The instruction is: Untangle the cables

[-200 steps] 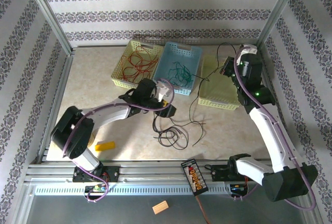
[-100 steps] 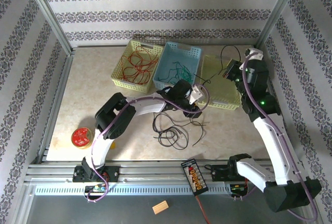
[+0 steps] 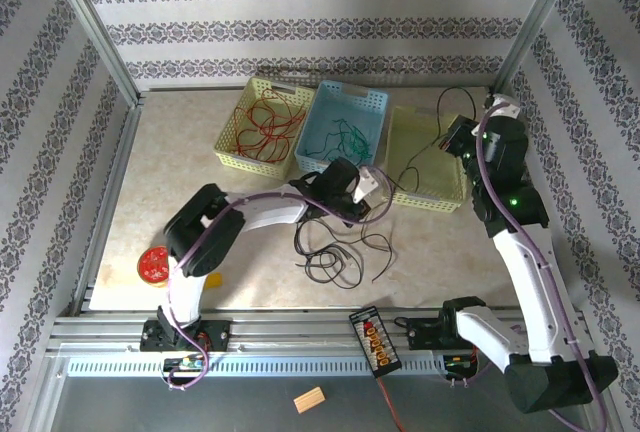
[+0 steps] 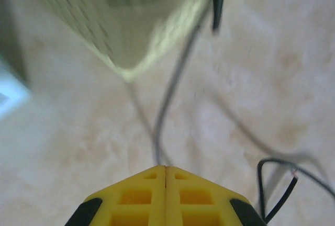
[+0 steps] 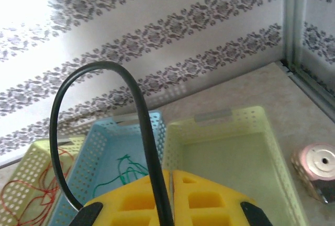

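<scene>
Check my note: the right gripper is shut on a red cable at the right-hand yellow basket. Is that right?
No. The cable in the right gripper is black, not red: the right wrist view shows it looping up from between the closed jaws. The rest stands: a shut grip, at the right-hand yellow basket.

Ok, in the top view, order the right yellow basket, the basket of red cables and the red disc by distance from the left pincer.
1. right yellow basket, its corner just ahead of the left pincer.
2. basket of red cables, back left.
3. red disc, near left edge.
</scene>
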Motion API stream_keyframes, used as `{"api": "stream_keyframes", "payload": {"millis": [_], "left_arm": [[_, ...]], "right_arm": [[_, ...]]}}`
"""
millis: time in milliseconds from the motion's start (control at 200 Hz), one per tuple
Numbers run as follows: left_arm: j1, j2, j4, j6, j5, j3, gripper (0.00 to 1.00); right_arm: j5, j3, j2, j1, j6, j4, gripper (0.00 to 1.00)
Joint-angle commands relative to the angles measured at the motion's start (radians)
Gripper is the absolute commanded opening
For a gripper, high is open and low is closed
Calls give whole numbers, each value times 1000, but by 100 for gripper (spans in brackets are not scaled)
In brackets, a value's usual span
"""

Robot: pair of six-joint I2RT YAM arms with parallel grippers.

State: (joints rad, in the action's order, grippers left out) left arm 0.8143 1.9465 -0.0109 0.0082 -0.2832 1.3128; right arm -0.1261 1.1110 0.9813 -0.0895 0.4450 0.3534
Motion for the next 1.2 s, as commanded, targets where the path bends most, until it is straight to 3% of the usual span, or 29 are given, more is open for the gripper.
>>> {"api": "stream_keyframes", "payload": {"millis": [0,90,315,425,580,840,1030,1195], "left_arm": [[-15,-158,119,-53,146,5,0],[-52,-241,154,-112,245,-18,0],[-145,-423,253,-232,369,-132,0],[-153,-468,235,-240,491,-154,0],[-163,-489,169,-263,545,-154,0],[-162,-490,172,-308,514,-188,0],[-162,-482,181,-313,498,-195,0],[-146,-450,277,-294,255,-207,0]], "right_arm": [[1,30,40,51,5,18,0],[39,31,71,100,19,8,0],[78,20,134,175,38,-21,0],[66,24,158,191,38,-31,0],[50,25,188,207,38,-48,0],[23,45,206,226,34,-112,0],[279,144,173,236,75,-211,0],[478,192,127,193,65,-225,0]]}}
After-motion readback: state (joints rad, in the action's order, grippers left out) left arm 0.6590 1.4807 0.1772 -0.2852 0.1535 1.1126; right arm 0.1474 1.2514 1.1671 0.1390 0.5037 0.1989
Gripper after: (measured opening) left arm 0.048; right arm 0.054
